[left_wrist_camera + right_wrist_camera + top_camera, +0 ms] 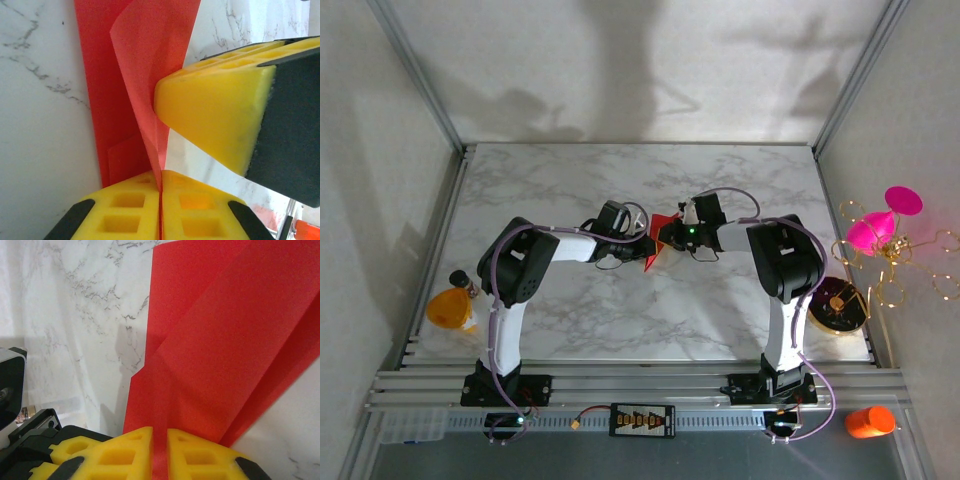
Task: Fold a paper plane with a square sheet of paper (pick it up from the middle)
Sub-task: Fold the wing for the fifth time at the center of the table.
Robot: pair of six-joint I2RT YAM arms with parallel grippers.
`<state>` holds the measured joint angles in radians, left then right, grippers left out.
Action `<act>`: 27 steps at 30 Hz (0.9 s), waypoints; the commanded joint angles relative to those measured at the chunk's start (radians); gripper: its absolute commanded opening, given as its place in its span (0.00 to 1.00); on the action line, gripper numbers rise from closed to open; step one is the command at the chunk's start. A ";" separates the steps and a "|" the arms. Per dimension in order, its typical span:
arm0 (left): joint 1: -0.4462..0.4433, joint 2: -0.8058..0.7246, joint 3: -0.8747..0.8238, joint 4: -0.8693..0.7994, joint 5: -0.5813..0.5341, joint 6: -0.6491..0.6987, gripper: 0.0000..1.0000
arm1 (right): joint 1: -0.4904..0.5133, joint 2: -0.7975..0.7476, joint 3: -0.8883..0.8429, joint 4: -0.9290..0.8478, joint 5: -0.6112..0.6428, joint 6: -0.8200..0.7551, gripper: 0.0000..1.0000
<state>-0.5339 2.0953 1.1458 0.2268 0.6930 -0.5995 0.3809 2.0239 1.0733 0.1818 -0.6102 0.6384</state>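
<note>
Where met nose to nose near the middle of the marble counter [620, 320], left pincer [642, 240] and right pincer [674, 236] both on the square sheet of paper [652, 260], bright red, creased and partly folded. From the left wrist: yellow fingers [150, 210] of the left pincer pressed together at the bottom edge, clamped on a raised fold of the red sheet running up and away between them. More red paper flat on the counter behind that fold, to its left. Just beside the fold on the right, one yellow pad of the right pincer, black-backed, touching or nearly touching the paper; cannot tell which. From the right wrist: right pincer's two yellow fingertips [137, 442] slightly apart, nothing but paper in the slit between them. Beyond them, wide red panels with a diagonal crease, one tilted up, another lower against the white marble. Just inside the counter's left edge, an orange container beside a bottle with a dark cap. Off the right edge, a magenta cone ornament [882, 226] with gold wire, a round black and gold object [838, 305] near it, and an orange cylinder [868, 422] by the near rail
</note>
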 commanded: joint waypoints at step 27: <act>-0.006 -0.120 -0.158 -0.083 -0.027 -0.136 0.23 | 0.015 0.081 0.046 -0.166 0.124 -0.039 0.16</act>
<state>-0.5396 1.9919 1.0271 0.2310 0.6765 -0.6861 0.3851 2.0384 1.1271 0.0845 -0.5907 0.6353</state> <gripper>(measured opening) 0.237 0.162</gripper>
